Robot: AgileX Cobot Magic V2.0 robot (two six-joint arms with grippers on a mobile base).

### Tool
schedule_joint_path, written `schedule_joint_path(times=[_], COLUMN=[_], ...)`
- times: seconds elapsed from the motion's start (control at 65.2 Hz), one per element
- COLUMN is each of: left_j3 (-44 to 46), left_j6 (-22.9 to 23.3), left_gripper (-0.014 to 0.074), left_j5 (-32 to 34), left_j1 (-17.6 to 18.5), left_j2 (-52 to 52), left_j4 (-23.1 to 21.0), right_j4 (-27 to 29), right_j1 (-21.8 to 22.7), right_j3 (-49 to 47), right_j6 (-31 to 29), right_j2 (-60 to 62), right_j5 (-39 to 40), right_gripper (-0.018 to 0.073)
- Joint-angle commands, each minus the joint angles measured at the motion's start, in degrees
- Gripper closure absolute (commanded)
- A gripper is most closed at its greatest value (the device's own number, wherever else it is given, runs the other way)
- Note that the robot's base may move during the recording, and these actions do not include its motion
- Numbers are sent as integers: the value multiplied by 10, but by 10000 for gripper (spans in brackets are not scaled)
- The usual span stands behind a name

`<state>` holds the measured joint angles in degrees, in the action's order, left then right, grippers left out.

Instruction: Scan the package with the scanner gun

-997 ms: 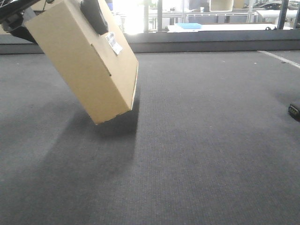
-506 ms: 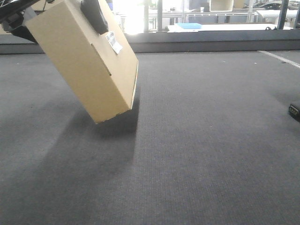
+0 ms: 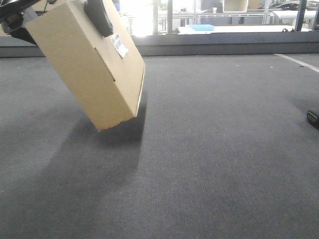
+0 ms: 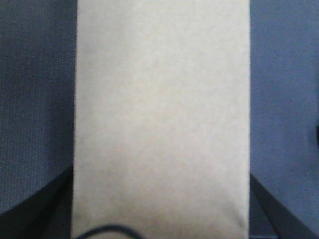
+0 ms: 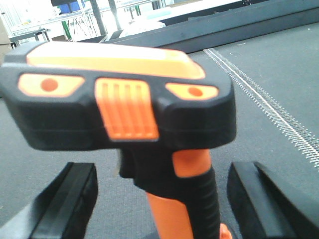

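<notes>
Right up close, the scanner [image 5: 124, 104] stands upright, black head on top and orange handle below. The right gripper [image 5: 162, 174] is around it, black fingers [image 5: 67, 199] spread wide, a clear gap either side of the handle. Grey carpet [image 3: 209, 164] runs out ahead. Over on the left, the package [image 3: 87, 64] hangs tilted, low corner off the carpet above its shadow, white label [image 3: 119, 46] facing us. The left gripper [image 4: 160, 175] is pinching it at the top, one dark finger [image 3: 97, 16] pressed on the front face. Something dark [image 3: 313, 118] sits at the right edge, too cropped to tell. Far back, a low ledge [image 3: 224, 49].
</notes>
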<state>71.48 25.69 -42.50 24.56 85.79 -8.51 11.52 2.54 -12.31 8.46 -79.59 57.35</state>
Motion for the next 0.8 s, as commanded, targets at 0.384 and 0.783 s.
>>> schedule_joint_path(times=[0.384,0.783], left_j3=[0,0], left_j6=[0,0], left_gripper=[707,707], left_j5=[14,15], left_j1=[3,3], left_j2=[-2,-2], left_j4=[1,2], right_j4=[-11,-5], right_j1=[2,2], right_j3=[-12,-37], right_j6=[17,17], right_j2=[-75,-94], right_j5=[68,71], right_gripper=[123,123])
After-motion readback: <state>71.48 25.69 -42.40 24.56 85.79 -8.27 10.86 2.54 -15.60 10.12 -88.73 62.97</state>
